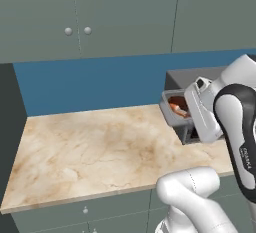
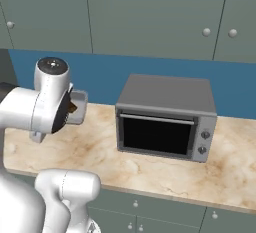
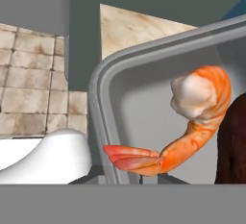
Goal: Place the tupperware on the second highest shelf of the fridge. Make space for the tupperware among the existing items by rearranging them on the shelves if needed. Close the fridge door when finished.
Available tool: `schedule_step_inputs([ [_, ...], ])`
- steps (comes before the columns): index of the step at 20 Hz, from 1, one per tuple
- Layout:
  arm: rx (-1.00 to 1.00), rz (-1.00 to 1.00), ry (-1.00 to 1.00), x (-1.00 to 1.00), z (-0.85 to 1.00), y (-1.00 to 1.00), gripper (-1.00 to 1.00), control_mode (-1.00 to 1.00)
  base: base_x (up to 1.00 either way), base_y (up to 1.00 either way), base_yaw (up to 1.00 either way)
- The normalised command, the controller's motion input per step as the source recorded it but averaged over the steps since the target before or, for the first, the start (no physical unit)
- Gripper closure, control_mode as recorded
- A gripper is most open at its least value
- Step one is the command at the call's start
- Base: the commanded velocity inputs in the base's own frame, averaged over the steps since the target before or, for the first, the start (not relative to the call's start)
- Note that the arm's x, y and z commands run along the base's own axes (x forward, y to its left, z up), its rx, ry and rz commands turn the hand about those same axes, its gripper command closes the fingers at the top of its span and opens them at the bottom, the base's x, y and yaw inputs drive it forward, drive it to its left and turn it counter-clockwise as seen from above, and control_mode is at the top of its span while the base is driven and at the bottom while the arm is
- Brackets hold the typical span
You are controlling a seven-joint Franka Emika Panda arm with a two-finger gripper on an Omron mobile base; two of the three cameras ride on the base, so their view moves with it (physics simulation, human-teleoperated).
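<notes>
The tupperware [image 1: 174, 108] is a small clear-grey tub that hangs tilted in the air over the right part of the marble counter [image 1: 90, 152]. My gripper [image 1: 189, 127] is shut on its near rim. From the right base view the tub [image 2: 79, 108] peeks out behind my white forearm. Up close in the hand view, the tub's rounded rim [image 3: 103, 74] surrounds an orange shrimp [image 3: 192, 122] and a dark brown piece of food [image 3: 234, 146]. The fridge, its shelves, its door and the existing items are out of view.
A dark grey toaster oven [image 2: 165, 122] stands on the counter just right of the tub. Grey-green cupboards [image 1: 75, 17] hang above a blue back wall [image 1: 90, 84]. A dark panel [image 1: 10, 127] bounds the counter's left end. Tiled floor [image 3: 29, 88] lies below.
</notes>
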Motion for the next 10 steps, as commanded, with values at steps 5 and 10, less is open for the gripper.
schedule_step_inputs([
  [5, 0.00, 0.00, 0.00, 0.19, 0.00, 0.00, 1.00, -1.00, 0.00, 0.00, 0.00],
  [10, 0.00, 0.00, 0.00, 0.04, 0.00, 0.00, 1.00, 1.00, 0.00, 0.00, 0.00],
])
